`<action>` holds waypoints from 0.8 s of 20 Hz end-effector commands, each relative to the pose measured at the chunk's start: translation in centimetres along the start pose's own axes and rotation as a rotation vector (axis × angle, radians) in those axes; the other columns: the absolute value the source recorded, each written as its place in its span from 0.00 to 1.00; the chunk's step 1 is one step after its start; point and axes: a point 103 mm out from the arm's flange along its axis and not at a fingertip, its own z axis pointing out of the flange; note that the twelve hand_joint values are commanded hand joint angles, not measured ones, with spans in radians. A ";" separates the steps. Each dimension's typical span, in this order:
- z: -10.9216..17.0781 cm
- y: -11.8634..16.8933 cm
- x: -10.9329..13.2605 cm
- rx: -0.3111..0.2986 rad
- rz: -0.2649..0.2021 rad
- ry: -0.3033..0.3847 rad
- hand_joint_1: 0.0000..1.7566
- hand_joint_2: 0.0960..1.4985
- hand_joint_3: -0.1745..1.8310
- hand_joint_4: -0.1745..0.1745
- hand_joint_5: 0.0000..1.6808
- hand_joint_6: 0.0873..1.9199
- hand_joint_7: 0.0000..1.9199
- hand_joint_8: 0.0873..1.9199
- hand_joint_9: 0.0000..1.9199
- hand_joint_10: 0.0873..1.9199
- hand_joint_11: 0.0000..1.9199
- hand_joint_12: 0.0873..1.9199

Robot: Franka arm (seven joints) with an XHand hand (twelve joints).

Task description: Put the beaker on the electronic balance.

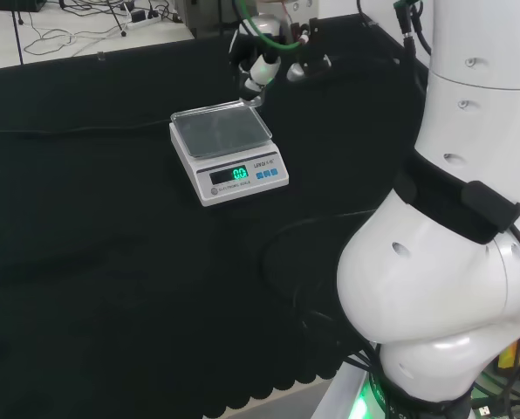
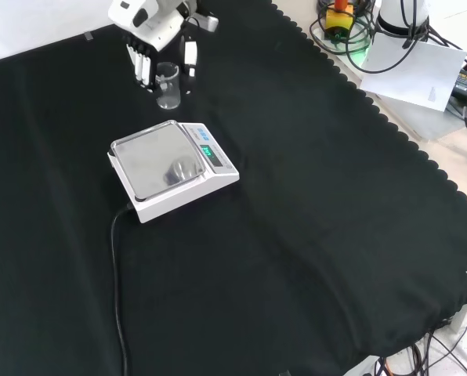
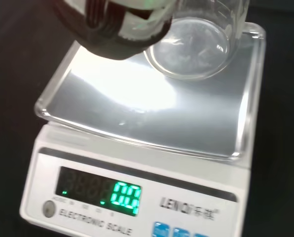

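Observation:
The clear glass beaker [image 2: 168, 84] hangs upright between the fingers and thumb of my black and white hand [image 2: 152, 30], just past the far end of the balance in the front view. The white electronic balance [image 2: 171, 168] has a bare steel pan [image 1: 221, 131] and a lit green display [image 1: 239, 173]. In the wrist view the beaker's round base [image 3: 191, 47] hovers above one corner of the pan [image 3: 152, 106], with the hand [image 3: 112, 24] blurred beside it. In the head view the hand [image 1: 262, 68] is right of and beyond the balance.
The balance's black cable [image 2: 116, 274] runs across the cloth toward the front view's lower edge. The cloth's scalloped edge [image 2: 406, 145] runs down the right, with a sheet of paper [image 2: 414, 66] and cables beyond it. The arm's white links [image 1: 452, 227] stand at the head view's right.

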 end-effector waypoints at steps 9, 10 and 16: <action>3.0 4.0 3.3 0.057 -0.045 -0.022 0.72 0.63 0.14 0.55 0.66 0.37 0.64 0.31 0.72 0.22 0.69 0.31; 3.2 4.4 3.3 0.062 -0.046 -0.024 0.72 0.63 0.14 0.55 0.66 0.37 0.64 0.31 0.72 0.22 0.69 0.31; 4.2 6.1 2.4 0.088 -0.055 -0.031 0.72 0.63 0.14 0.55 0.66 0.37 0.64 0.31 0.72 0.22 0.69 0.31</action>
